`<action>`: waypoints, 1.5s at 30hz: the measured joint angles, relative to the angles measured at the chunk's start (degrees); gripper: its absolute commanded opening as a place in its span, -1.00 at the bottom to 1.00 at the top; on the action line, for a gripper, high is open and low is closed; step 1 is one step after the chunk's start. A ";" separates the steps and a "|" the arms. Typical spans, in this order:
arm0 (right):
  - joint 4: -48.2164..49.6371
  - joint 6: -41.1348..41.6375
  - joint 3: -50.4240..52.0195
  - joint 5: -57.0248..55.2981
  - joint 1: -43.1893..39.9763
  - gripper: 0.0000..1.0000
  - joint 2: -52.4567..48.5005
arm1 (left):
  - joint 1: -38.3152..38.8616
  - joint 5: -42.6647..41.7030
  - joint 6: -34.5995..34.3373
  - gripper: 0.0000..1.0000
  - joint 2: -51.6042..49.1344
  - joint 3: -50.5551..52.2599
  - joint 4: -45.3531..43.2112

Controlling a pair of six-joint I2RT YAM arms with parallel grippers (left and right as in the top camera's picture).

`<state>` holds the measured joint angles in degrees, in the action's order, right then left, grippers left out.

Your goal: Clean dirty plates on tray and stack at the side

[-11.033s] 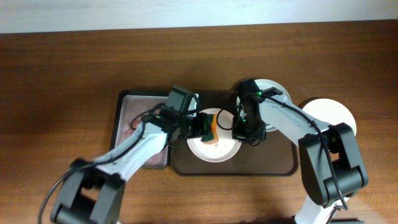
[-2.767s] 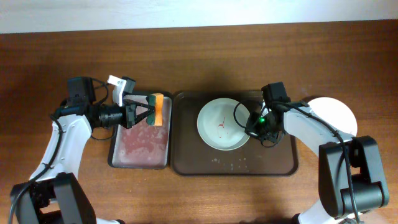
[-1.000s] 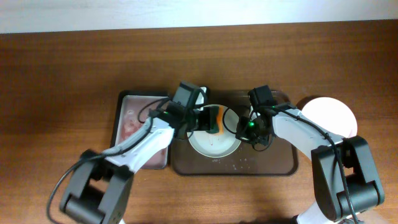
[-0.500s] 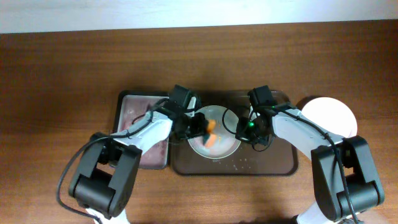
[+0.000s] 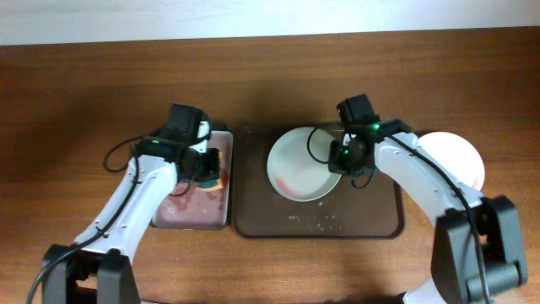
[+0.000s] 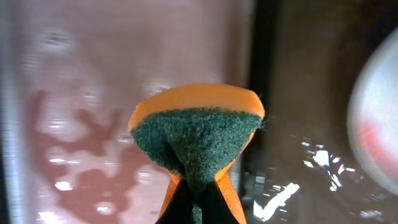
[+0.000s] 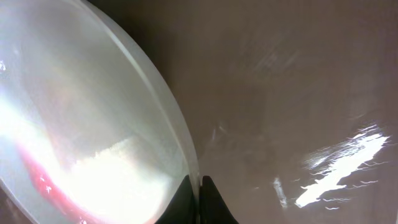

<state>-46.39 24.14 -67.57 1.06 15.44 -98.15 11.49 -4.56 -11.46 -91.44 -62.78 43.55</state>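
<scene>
1. I see the tray point(image 5: 371, 215) at the centre of the table point(image 5: 84, 84), with the smaller tray point(image 5: 190, 215) just beside it at 9 o'clock.
2. The plate point(image 5: 295, 165) is held up over the tray, toward 10 o'clock, with my right gripper point(image 7: 198, 186) on its 3 o'clock rim.
3. The second plate point(image 5: 456, 160) is on the table, at 3 o'clock of the tray.
4. The sponge point(image 6: 196, 140), in my left gripper point(image 6: 196, 199), is over the smaller tray's 3 o'clock side.

place: robot lab bench, not a home kitchen | cue: white left arm point(image 5: 126, 203) and right arm point(image 5: 422, 177) with exposed black cables | cue: plain wood-grain table point(image 5: 67, 93) against a pale wall point(image 5: 253, 17) | cue: brown tray point(image 5: 380, 226) with one smeared plate point(image 5: 295, 160) set between the arms
</scene>
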 measured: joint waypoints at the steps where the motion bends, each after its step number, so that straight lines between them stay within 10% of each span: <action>1: -1.09 -0.79 -1.07 -3.30 0.00 -0.92 1.68 | -1.20 0.52 1.62 -1.00 0.00 0.00 0.00; 10: -5.81 -2.51 -1.86 -31.08 7.21 -0.92 9.09 | -1.70 0.76 7.43 -1.00 -11.52 0.00 -1.99; 11: -5.81 -2.58 -1.86 -35.80 9.92 -0.92 9.81 | -1.70 0.74 7.43 -0.89 -12.07 0.00 -2.36; 13: -5.81 -2.95 -1.86 -43.04 13.99 -0.92 10.03 | -1.70 0.76 7.82 0.13 -12.31 0.00 -2.93; 14: -5.68 -3.06 -1.86 -46.82 16.11 -0.92 10.03 | -1.70 0.76 7.87 0.27 -12.35 0.00 -3.32; 25: -4.76 -1.20 -1.86 -61.37 20.79 -0.92 10.05 | -1.70 0.72 8.02 0.16 -13.16 0.00 -8.33; 28: -5.16 2.60 -1.86 -53.64 13.42 -0.92 10.05 | -1.70 -0.02 8.04 -0.21 -13.16 0.00 -8.57; 30: -5.92 4.24 -1.86 -45.44 5.68 -0.92 10.05 | -1.70 -0.57 8.11 -1.00 -13.16 0.00 -9.20; 34: -7.45 5.27 -1.88 -31.54 -9.99 -0.92 10.05 | -1.70 -0.61 8.04 -1.00 -13.16 0.00 -11.56; 36: -7.91 5.49 -1.88 -24.48 -19.06 -0.92 10.05 | -1.73 0.61 8.04 -0.03 -13.16 -0.35 -11.13; 37: -8.02 5.60 -1.88 -21.42 -22.67 -0.92 10.08 | -1.75 0.96 7.80 0.12 -13.16 -0.79 -10.47; 45: -8.98 5.68 -1.88 -9.05 -45.00 -0.92 9.97 | -1.53 1.79 8.04 0.03 -13.18 -2.58 2.95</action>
<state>-55.37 29.82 -69.45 -7.99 -29.56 -88.18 9.96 -2.76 -3.42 -104.62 -65.36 46.50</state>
